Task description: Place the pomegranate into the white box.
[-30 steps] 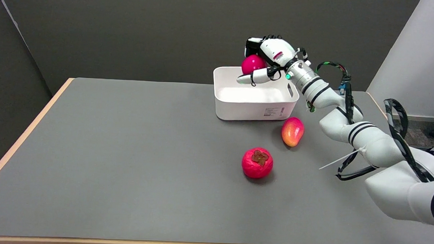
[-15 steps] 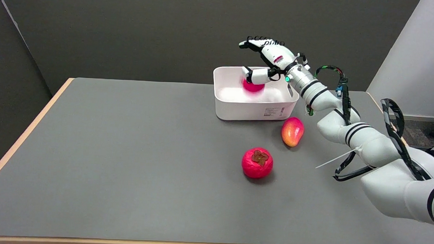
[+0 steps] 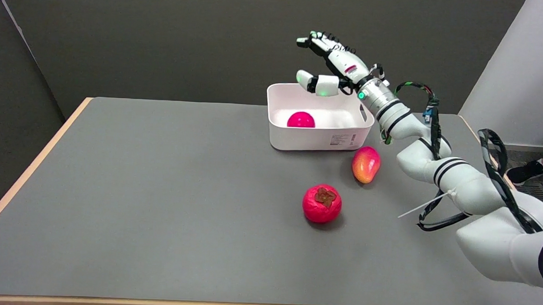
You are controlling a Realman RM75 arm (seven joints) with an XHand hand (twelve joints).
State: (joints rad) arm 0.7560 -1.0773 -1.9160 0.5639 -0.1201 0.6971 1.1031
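Observation:
The pink-red pomegranate (image 3: 300, 120) lies inside the white box (image 3: 317, 136) near its left front wall, with only its top showing past the front rim. My right hand (image 3: 331, 66) hovers above the box's back edge, its fingers spread wide apart and nothing between them. The hand is well clear of the fruit below it.
A red persimmon-like fruit (image 3: 322, 203) with a brown calyx sits on the grey table in front of the box. A red-yellow mango (image 3: 366, 164) lies by the box's front right corner, close under my right forearm. A person's shoe (image 3: 526, 172) shows at the far right.
The hand let go of the pomegranate, which dropped into the box and rolled to its left front. The fingers spread wider and the hand rose a little.

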